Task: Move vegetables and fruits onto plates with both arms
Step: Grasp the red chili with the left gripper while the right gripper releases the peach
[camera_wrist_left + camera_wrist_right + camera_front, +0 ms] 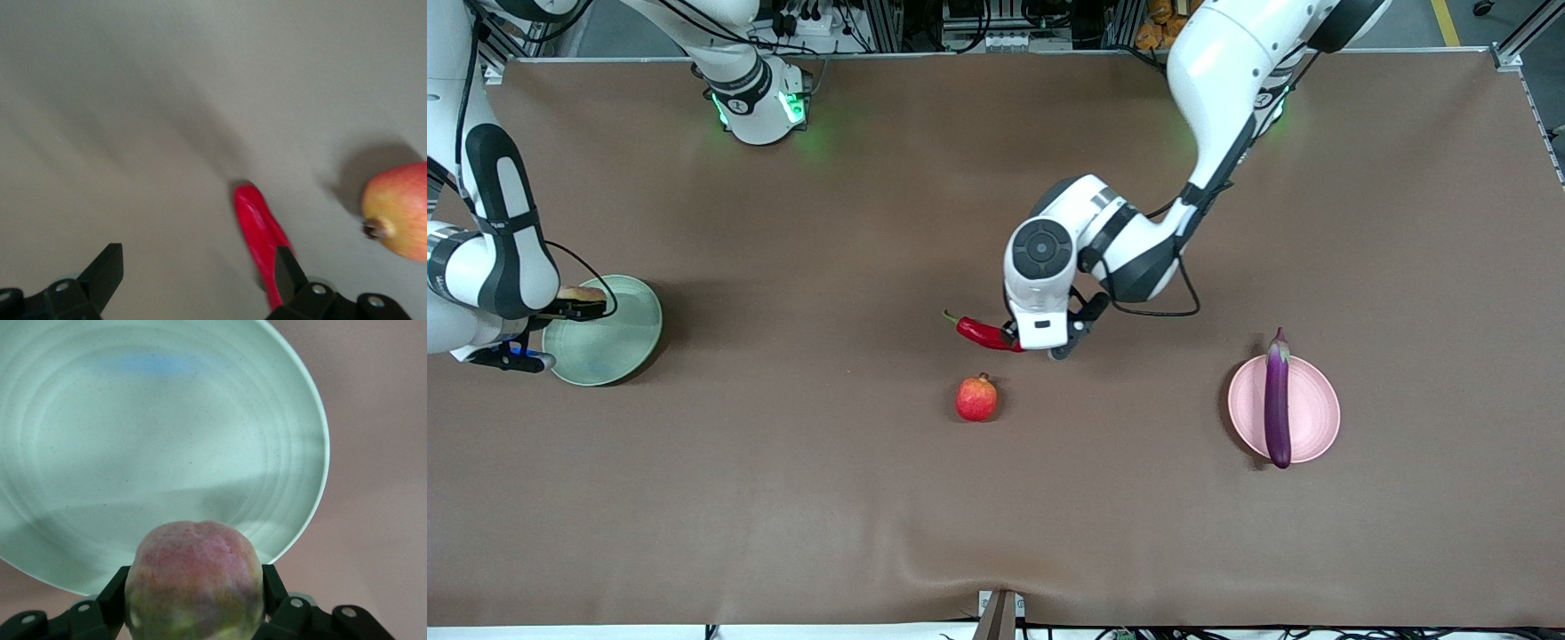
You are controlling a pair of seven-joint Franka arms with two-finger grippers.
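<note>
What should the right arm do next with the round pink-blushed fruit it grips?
Probably lower and release: the right gripper is shut on the round pink-blushed yellow-green fruit over the pale green plate, which looks empty. The open left gripper is at the red chili pepper.

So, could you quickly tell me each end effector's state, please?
Left end effector: open over the chili pepper.
Right end effector: shut on the yellow-green fruit.

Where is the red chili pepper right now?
The red chili pepper lies on the table mid-way along it, just farther from the front camera than the pomegranate-like fruit, with the left pincer open above it.
</note>
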